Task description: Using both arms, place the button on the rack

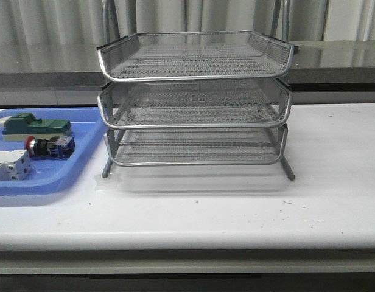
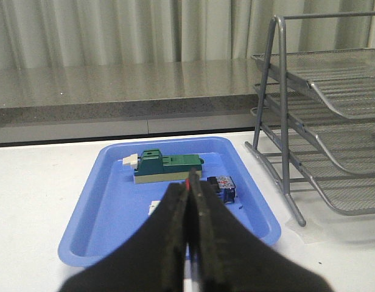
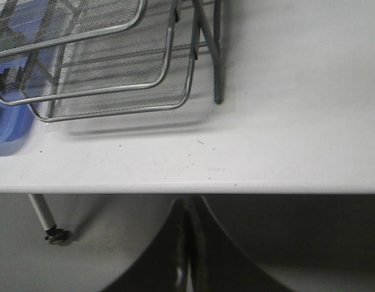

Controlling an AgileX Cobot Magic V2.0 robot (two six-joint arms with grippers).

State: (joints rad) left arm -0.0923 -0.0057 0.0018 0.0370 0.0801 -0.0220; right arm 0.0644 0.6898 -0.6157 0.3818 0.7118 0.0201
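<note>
The button (image 1: 49,146) is lying on its side in the blue tray (image 1: 66,176), between the green block (image 1: 38,126) and the white block (image 1: 10,165), left of the rack (image 1: 193,103) on the table (image 1: 236,207). The left gripper (image 2: 191,188) is hovering with fingers pressed together, empty, just short of the button (image 2: 223,187), which is peeking out beside its tips. The right gripper (image 3: 187,210) is hanging closed and empty off the table's near edge, well apart from the button.

Pale pleated curtain (image 2: 114,30) far beyond my left pincer, dark stone ledge (image 2: 114,85) beneath it, white table (image 3: 285,121) ahead of my right pincer, grey floor (image 3: 102,243) below it.
</note>
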